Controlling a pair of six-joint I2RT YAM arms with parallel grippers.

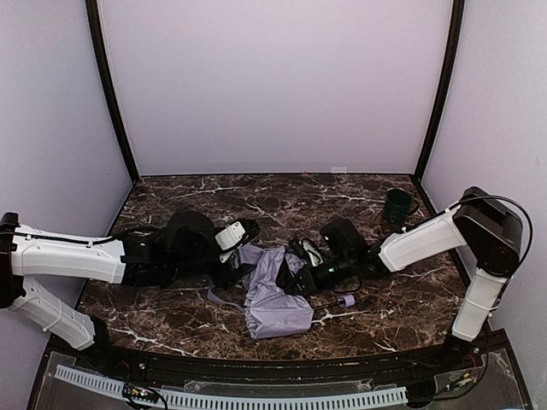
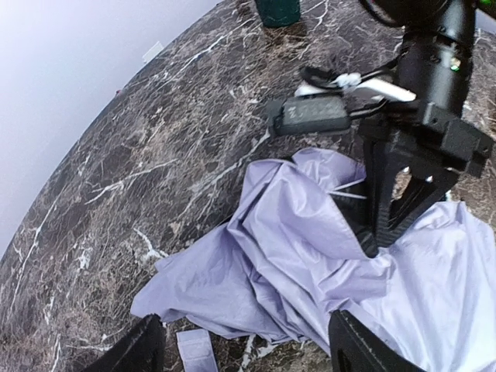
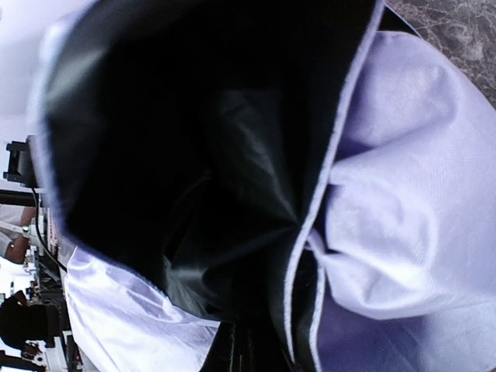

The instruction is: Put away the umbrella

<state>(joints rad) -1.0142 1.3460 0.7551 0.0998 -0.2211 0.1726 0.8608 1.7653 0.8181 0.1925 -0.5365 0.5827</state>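
The umbrella (image 1: 275, 299) lies collapsed on the marble table, its lavender fabric crumpled, its small handle knob (image 1: 347, 301) on the right. My left gripper (image 1: 242, 254) is open at the fabric's left edge; in the left wrist view (image 2: 244, 337) its fingers straddle the fabric's (image 2: 310, 248) near edge. My right gripper (image 1: 301, 269) presses into the fabric from the right and appears shut on a fold of it (image 2: 377, 232). In the right wrist view black lining (image 3: 209, 155) and lavender cloth (image 3: 411, 201) fill the frame around the closed fingertips at the bottom centre.
A dark green cup (image 1: 396, 205) stands at the back right. A small lavender strap (image 2: 194, 350) lies on the table beside the left finger. White walls close in the table on three sides.
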